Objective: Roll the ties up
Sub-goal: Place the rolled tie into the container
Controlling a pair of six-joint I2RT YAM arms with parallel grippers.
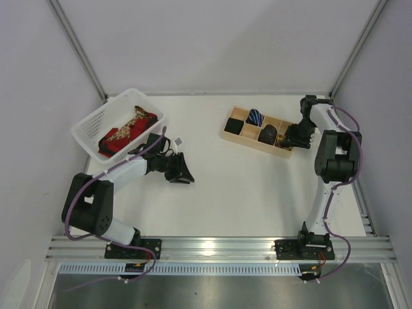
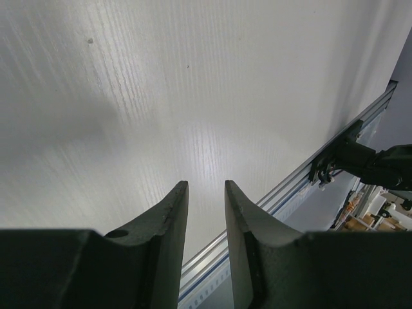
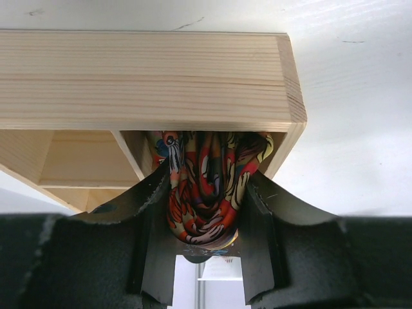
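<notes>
**Floral roll at the box's end cell, clamped from the right**

Pinches the multicoloured floral tie, bunched into a tight roll, between both fingers of the right gripper, closed on the fabric from either flank. Holds the roll's far part tucked inside the end compartment of the wooden box, the corner cell nearest the right arm, with the near part bulging back toward the wrist. Sets the roll's length along the fingers, pointing straight into the cell's mouth. Seems, on that alignment, to call only for a push along the same line and then a release, with no turning. Risks a snag on the box wall, or a springing-open on release, given such soft fabric.

Shows, from overhead, three more cells filled: a blue-striped roll, a black roll, and a dark roll just beside the right gripper.

Keeps nothing in the left gripper, parted a little above the table. Places it near the white basket, well apart from the box, with a red tie and a gold paisley tie lying unrolled inside. Makes the left arm the nearer for those, the right arm the nearer for the box.
</notes>
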